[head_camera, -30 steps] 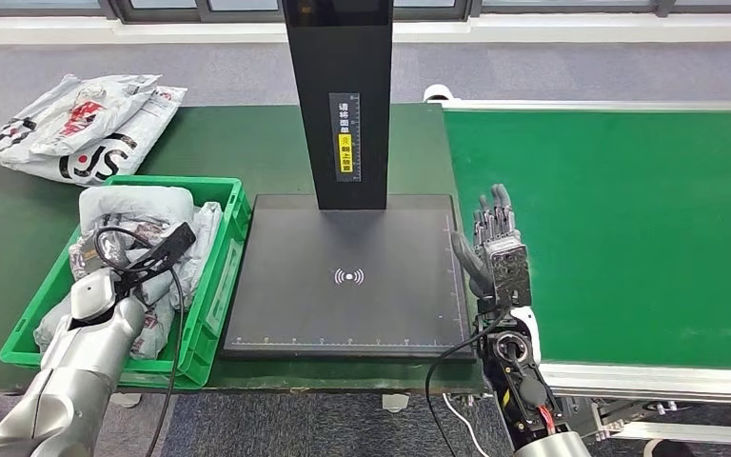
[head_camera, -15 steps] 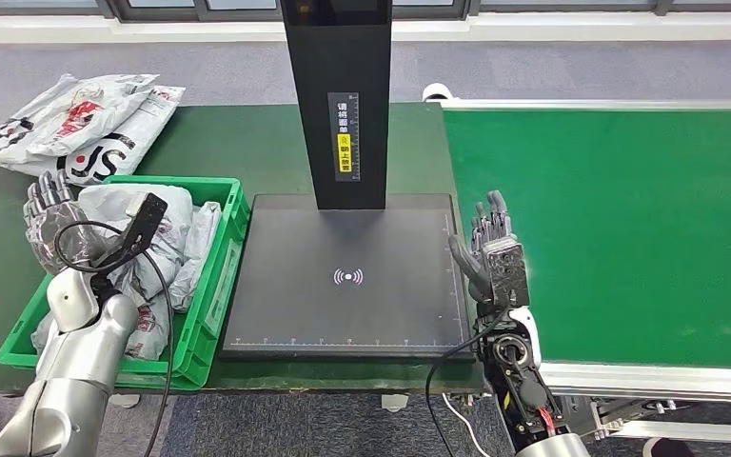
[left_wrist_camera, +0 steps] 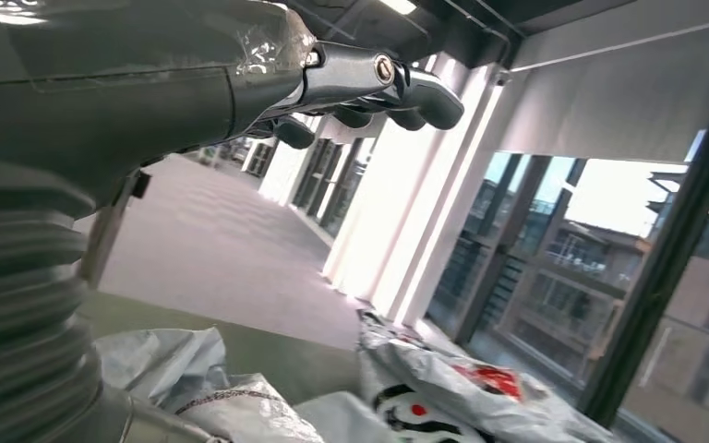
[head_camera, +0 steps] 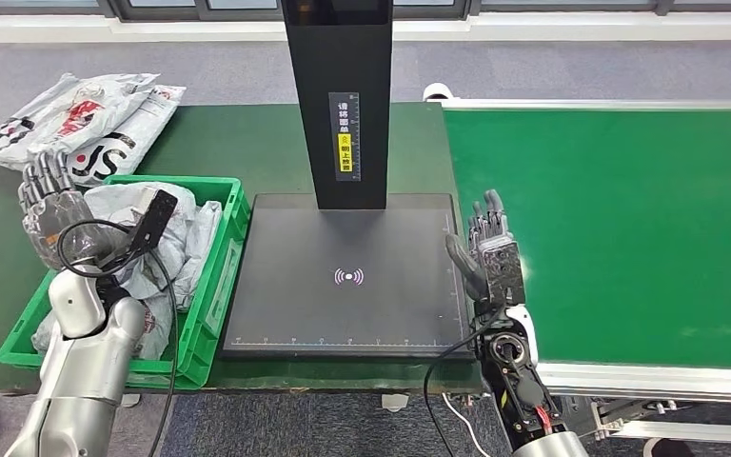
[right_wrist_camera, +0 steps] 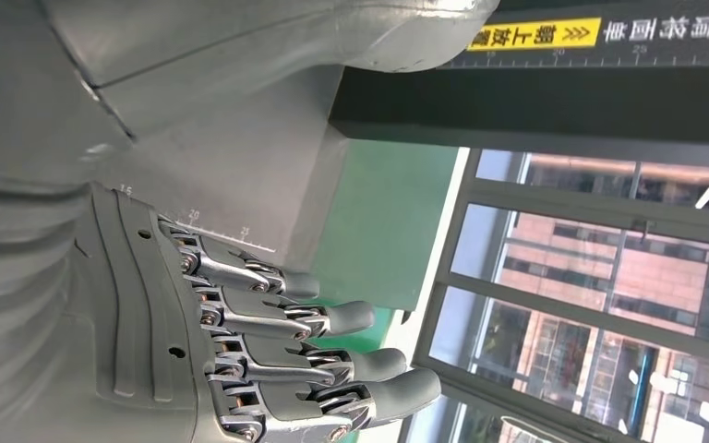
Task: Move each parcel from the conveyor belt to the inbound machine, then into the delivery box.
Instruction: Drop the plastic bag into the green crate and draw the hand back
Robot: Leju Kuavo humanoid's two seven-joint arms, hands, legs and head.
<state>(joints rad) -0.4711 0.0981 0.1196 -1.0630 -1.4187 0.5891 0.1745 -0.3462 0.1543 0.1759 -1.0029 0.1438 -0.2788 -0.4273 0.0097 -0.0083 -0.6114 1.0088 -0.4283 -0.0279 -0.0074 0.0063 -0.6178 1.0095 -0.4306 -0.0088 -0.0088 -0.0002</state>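
- Delivery box (head_camera: pixel 214 286): green crate on the tabletop (head_camera: pixel 247 143), left of the inbound machine; several grey parcels (head_camera: pixel 152 214) sit piled inside it.
- Inbound machine (head_camera: pixel 347 276): black scan plate with nothing on it, black column rising behind.
- Conveyor belt (head_camera: pixel 619 228): the visible green stretch carries no parcel.
- Left hand (head_camera: pixel 49 205): raised above the box's far left corner, fingers spread, holding nothing.
- Right hand (head_camera: pixel 490 252): upright between machine edge and belt, fingers straight and apart, holding nothing.
- Extra bagged parcels (head_camera: pixel 76 124) lie on the tabletop beyond the box, outside it.
- Progress, judged: a drop into the box looks complete; no parcel in transit. Next one must arrive on the belt for the right hand to take.
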